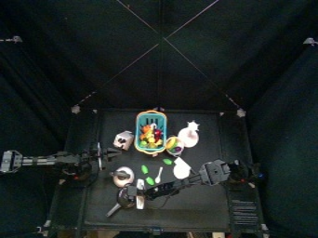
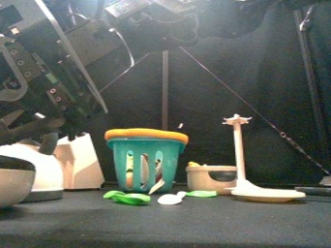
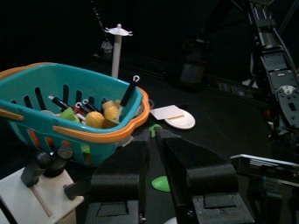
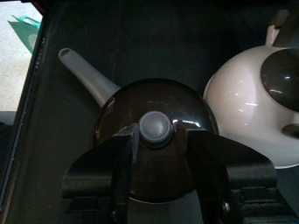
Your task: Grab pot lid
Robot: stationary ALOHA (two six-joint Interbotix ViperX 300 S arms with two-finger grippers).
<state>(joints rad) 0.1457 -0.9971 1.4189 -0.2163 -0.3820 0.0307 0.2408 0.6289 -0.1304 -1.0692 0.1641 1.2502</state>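
Observation:
The pot lid [image 4: 243,96] is a dark round disc with a grey knob. It lies on top of a round pan [image 4: 152,109] with a long pale handle. In the top view the lid [image 1: 123,175] is front left of the basket. My right gripper [image 4: 158,140] hangs open over the pan, its jaws on either side of the lid's grey knob. In the top view the right gripper [image 1: 133,192] reaches across to the front left. My left gripper [image 3: 153,162] rests at the left [image 1: 99,156], jaws about half open and holding nothing.
A teal basket [image 1: 151,130] of toy food stands mid-table and also shows in the front view [image 2: 146,160] and the left wrist view [image 3: 35,109]. A white stand with a post [image 2: 239,160] is to its right. A white oval piece [image 1: 181,168] and green pieces [image 2: 130,198] lie in front.

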